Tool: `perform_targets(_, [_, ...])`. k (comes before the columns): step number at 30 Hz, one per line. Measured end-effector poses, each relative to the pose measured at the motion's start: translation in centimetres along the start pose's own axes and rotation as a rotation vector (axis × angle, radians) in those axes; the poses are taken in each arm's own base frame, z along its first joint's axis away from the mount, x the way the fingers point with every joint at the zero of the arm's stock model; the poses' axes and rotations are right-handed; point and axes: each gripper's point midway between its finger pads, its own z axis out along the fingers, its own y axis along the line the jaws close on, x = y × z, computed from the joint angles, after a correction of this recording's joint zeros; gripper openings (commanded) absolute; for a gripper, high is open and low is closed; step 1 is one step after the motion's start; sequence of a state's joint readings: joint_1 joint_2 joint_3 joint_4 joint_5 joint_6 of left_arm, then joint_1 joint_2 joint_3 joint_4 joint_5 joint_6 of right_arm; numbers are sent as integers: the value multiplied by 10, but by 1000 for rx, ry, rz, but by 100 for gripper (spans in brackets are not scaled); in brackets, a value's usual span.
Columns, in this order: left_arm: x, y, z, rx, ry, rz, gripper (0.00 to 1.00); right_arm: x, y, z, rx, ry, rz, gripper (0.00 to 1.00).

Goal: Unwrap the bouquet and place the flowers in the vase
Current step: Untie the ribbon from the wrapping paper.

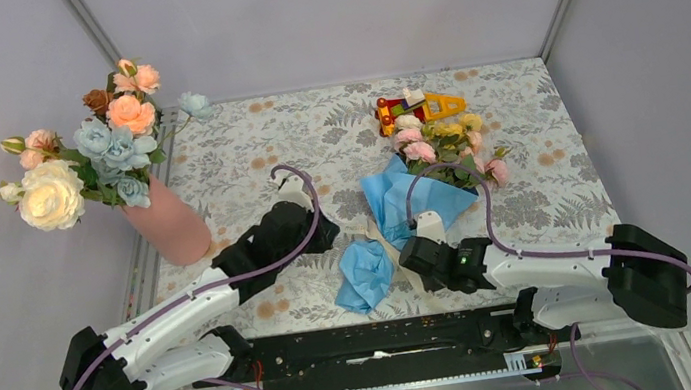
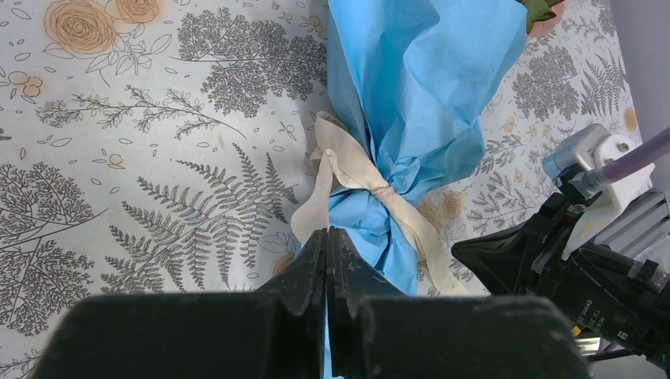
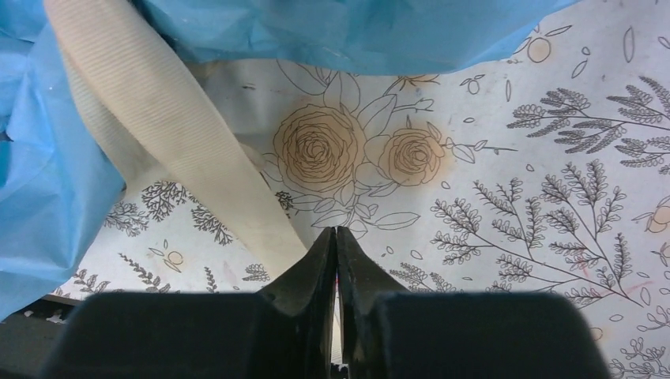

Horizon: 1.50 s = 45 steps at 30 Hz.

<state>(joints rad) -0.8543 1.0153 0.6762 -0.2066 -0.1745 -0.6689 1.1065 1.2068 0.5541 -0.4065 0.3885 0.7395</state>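
The bouquet (image 1: 422, 190) lies mid-table in light blue paper (image 2: 411, 87), and the flowers (image 1: 440, 142) show pink, yellow and cream at its far end. A cream ribbon (image 2: 355, 170) is knotted round its neck. My left gripper (image 2: 328, 231) is shut, its tips holding an end of the ribbon up clear of the crumpled lower paper (image 1: 364, 271). My right gripper (image 3: 336, 230) is shut on a tail of the ribbon (image 3: 158, 118), which runs down into its tips. The salmon-pink vase (image 1: 169, 228) stands at the far left, apart from both grippers.
Large peach, dusty-blue and cream blooms (image 1: 104, 151) fill the vase. A red-and-yellow toy (image 1: 415, 105) lies just beyond the flowers. The right arm (image 2: 585, 260) shows close beside the bouquet in the left wrist view. The floral tablecloth (image 1: 243, 138) ends at grey walls.
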Motion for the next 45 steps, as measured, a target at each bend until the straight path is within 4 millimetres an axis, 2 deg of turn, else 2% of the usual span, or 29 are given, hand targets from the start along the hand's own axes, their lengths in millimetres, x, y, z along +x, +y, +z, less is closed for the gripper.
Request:
perform_targets(2, [-1, 1, 0, -2, -1, -4, 0, -1, -2, 0, 12, -5, 0, 10])
perform_targets(5, [-1, 2, 0, -3, -2, -9, 0, -3, 0, -2, -4, -13, 4, 18])
perform_targets(9, [0, 5, -1, -6, -4, -12, 0, -12, 17, -15, -126, -51, 34, 31])
perform_targets(11, [0, 5, -1, -7, -4, -14, 0, -15, 25, -22, -198, -81, 48, 41])
perform_targets(14, [-1, 6, -1, -8, -7, -17, 0, -13, 26, -24, -235, -92, 46, 45])
perform_targets(24, [-2, 6, -2, -3, -10, -24, 0, 4, 20, -6, -173, -19, -30, 49])
perform_targets(36, [-1, 9, -3, -6, -10, -28, 0, 3, 31, 0, -195, -1, -56, 52])
perform_targets(42, [-1, 9, -3, -8, -10, -31, 0, 7, 31, 4, -181, 19, -42, 45])
perform_targets(45, [-1, 9, -3, -8, -10, -34, 0, 8, 29, 4, -170, 19, -30, 33])
